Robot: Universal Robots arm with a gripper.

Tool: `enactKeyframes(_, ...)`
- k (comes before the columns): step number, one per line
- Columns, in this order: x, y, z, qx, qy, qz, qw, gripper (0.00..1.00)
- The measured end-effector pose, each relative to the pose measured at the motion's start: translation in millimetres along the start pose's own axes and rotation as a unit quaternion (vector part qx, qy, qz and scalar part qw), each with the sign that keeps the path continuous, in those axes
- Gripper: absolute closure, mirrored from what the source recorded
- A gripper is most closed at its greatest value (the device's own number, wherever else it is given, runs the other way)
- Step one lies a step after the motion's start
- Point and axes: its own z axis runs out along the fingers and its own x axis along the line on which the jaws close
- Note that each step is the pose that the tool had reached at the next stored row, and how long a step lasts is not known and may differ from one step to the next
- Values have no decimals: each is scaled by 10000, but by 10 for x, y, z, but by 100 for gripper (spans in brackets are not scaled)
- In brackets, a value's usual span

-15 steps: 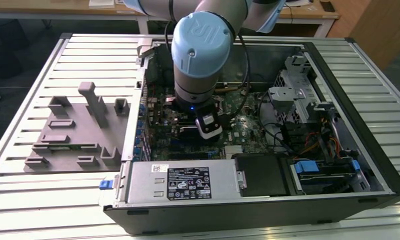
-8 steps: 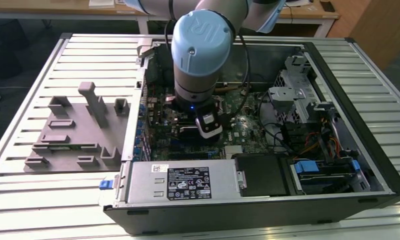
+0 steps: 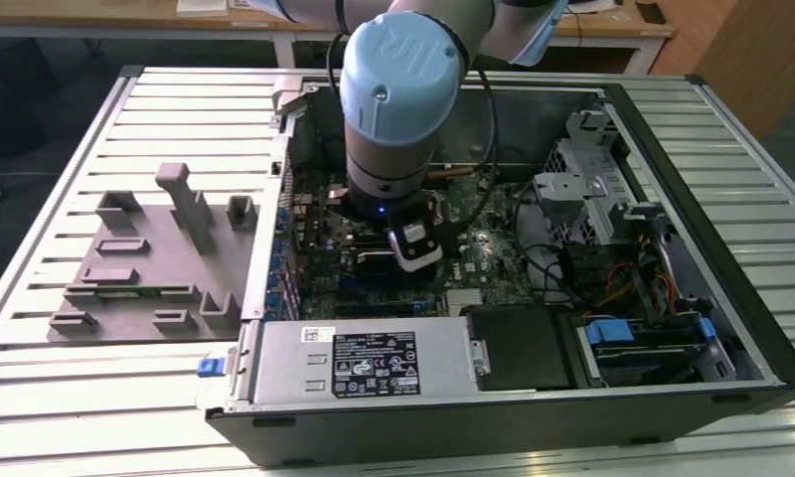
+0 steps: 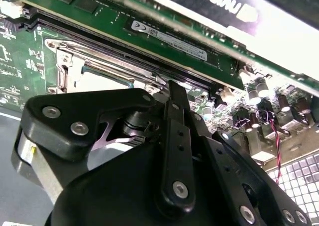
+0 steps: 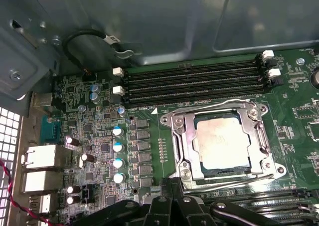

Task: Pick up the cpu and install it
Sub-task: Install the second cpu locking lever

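The cpu (image 5: 222, 142), a flat square chip with a silvery top plate, lies flat inside the metal socket frame (image 5: 179, 136) on the green motherboard (image 5: 299, 111). My gripper (image 5: 172, 183) hovers just in front of the socket's near edge, shut, with nothing between its fingers and apart from the chip. In the exterior view the gripper (image 3: 417, 260) reaches down into the open computer case (image 3: 663, 129) over the board. The second wrist view has the gripper's black linkage (image 4: 174, 151) in front of the socket frame (image 4: 65, 61).
A grey fixture tray (image 3: 152, 258) sits on the slatted table at the exterior view's left. Memory slots (image 5: 194, 81) run beyond the socket, and capacitors (image 5: 117, 146) stand beside it. The power supply (image 3: 358, 363), drive cage (image 3: 583, 189) and cables crowd the case.
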Motion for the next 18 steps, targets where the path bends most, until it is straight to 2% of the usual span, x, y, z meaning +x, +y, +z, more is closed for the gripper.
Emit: enactKeyframes(18,14,2,60,-1,-14,-6,10000,89)
